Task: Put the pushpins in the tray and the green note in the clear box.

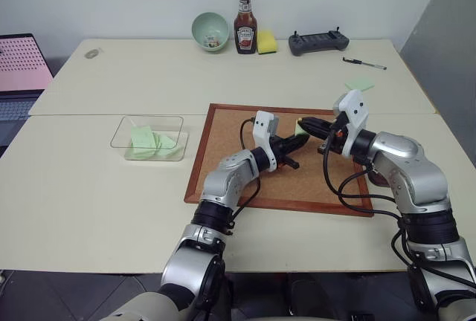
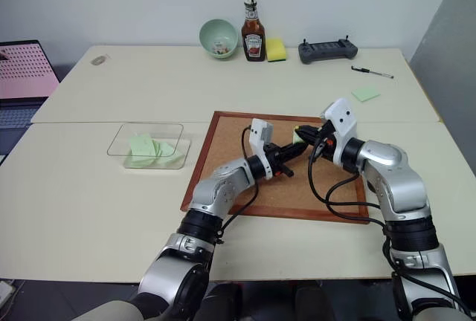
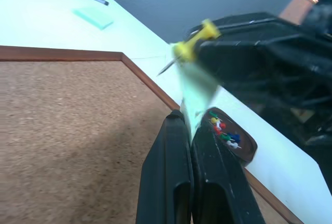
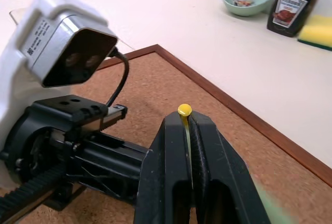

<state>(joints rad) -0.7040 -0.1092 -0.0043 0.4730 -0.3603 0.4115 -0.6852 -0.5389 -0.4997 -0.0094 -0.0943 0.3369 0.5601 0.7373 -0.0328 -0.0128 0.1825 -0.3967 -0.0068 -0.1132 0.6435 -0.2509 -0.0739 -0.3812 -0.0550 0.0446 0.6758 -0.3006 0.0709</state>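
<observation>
Over the far right part of the corkboard (image 1: 238, 143) my two grippers meet tip to tip. My left gripper (image 3: 188, 123) is shut on the lower edge of the green note (image 3: 196, 92). At the note's upper edge, my right gripper (image 4: 185, 120) is shut on a yellow pushpin (image 4: 184, 110) with its point bare (image 3: 167, 67). A small dark tray (image 3: 248, 150) holding several coloured pushpins (image 3: 224, 133) sits just off the board's right edge. The clear box (image 1: 125, 134) stands left of the board with green notes (image 1: 152, 141) inside.
Another green note (image 1: 360, 83) and a pen (image 1: 364, 63) lie on the table at the far right. Along the back edge stand a pale green bowl (image 1: 210, 31), a ketchup bottle (image 1: 245, 24), a yellow sponge (image 1: 267, 41) and a dark controller (image 1: 318, 41). A laptop (image 1: 18, 68) sits far left.
</observation>
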